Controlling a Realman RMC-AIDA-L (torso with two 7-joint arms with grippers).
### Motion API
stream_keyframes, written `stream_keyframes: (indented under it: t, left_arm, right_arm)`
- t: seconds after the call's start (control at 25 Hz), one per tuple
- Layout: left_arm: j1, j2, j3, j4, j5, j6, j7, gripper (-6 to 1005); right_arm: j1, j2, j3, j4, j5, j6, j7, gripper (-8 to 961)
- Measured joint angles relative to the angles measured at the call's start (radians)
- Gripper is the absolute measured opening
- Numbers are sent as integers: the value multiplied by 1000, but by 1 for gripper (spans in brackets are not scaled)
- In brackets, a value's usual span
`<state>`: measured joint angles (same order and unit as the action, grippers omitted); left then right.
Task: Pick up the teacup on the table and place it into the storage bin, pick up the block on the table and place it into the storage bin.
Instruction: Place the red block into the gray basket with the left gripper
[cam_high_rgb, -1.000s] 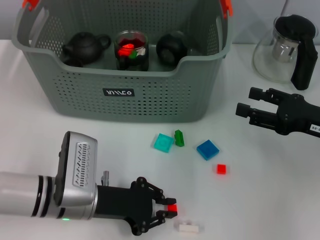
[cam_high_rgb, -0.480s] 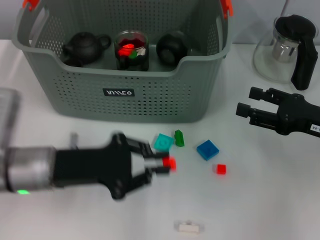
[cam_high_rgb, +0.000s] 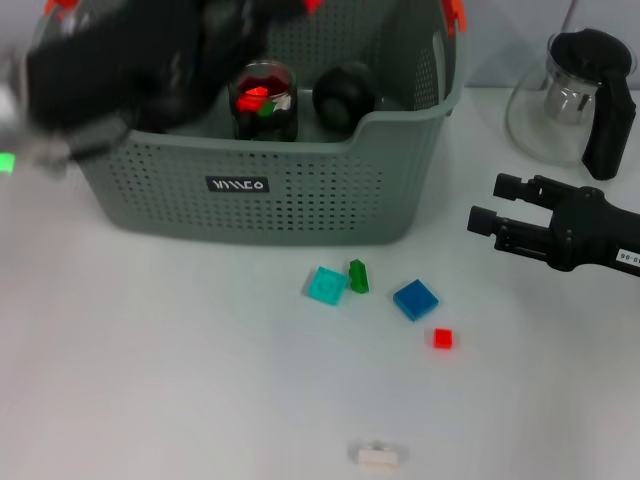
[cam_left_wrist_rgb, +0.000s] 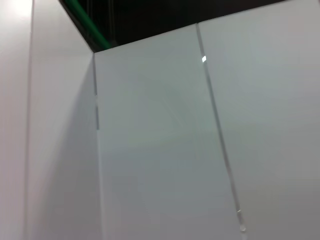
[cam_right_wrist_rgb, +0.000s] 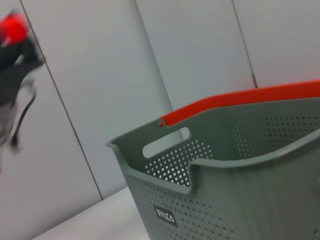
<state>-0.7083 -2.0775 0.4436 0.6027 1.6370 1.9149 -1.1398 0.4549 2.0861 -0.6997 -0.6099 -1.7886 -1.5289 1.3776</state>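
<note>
The grey perforated storage bin (cam_high_rgb: 300, 190) stands at the back of the table, and the right wrist view shows its rim and orange clip (cam_right_wrist_rgb: 225, 165). My left gripper (cam_high_rgb: 300, 8) hangs blurred above the bin's back, shut on a small red block (cam_right_wrist_rgb: 12, 27). The left wrist view holds mostly wall panels. A black rounded teacup (cam_high_rgb: 345, 92) sits inside the bin beside a glass (cam_high_rgb: 264, 100) that holds red and green pieces. My right gripper (cam_high_rgb: 487, 203) hovers open over the table to the right of the bin, holding nothing.
Loose blocks lie on the white table in front of the bin: teal (cam_high_rgb: 326, 285), green (cam_high_rgb: 358, 276), blue (cam_high_rgb: 415, 299), a small red one (cam_high_rgb: 443, 338) and a white one (cam_high_rgb: 378, 456) near the front edge. A glass pitcher (cam_high_rgb: 575, 100) with a black handle stands back right.
My left arm has risen from the table's front, carrying the red block up and back to above the bin. The right arm has barely moved.
</note>
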Motion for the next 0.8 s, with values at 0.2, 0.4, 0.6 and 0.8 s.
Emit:
stream_keyframes:
  t: [0.2, 0.4, 0.6, 0.8]
  left_arm:
    - [-87, 23, 137, 199, 79, -354, -275, 260]
    - [-130, 80, 385, 324, 298, -663, -588, 279]
    - [-151, 78, 467, 353, 480, -751, -698, 299]
    - [-163, -9, 543, 371, 802, -937, -804, 319]
  right_arm:
    - [2, 0, -5, 1, 0, 2, 0, 805]
    - [-2, 0, -7, 1, -1, 1, 0, 806]
    - [-3, 0, -8, 1, -2, 4, 0, 806]
    - [1, 1, -8, 1, -2, 6, 0, 806]
